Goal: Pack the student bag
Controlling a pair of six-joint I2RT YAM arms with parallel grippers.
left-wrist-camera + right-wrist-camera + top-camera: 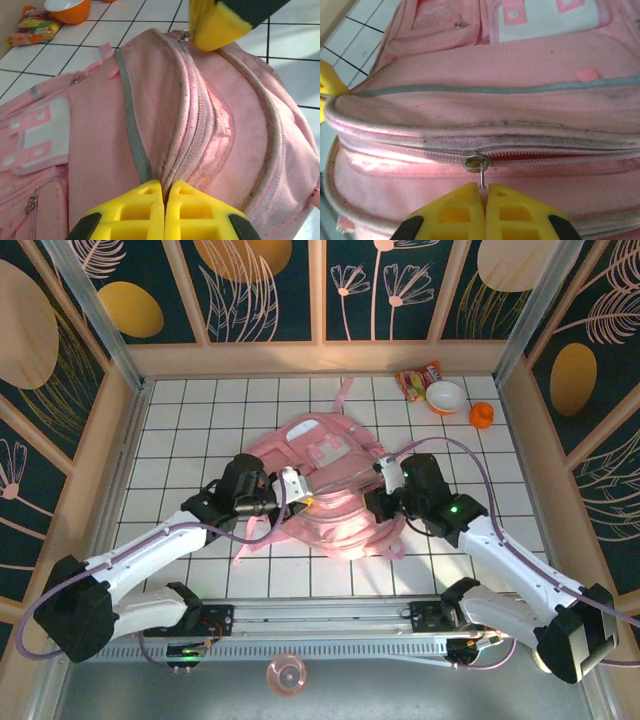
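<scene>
The student bag (335, 475), a big soft pink backpack, lies flat in the middle of the tiled floor between my two arms. My left gripper (303, 498) (164, 189) is at the bag's left side, shut on a fold of fabric beside the zip seam (187, 120). My right gripper (380, 495) (484, 189) is at the bag's right side, shut on the pull tab of the metal zip slider (476, 162). To the right of the slider the zip (560, 159) is parted a little and red lining shows. The student bag (500, 65) fills most of the right wrist view.
At the back right stand a snack packet (418, 378), a white and orange bowl (445, 396) and a small orange item (482, 416). Low wooden walls ring the floor. A pink round object (287, 675) lies at the near edge by the arm rail.
</scene>
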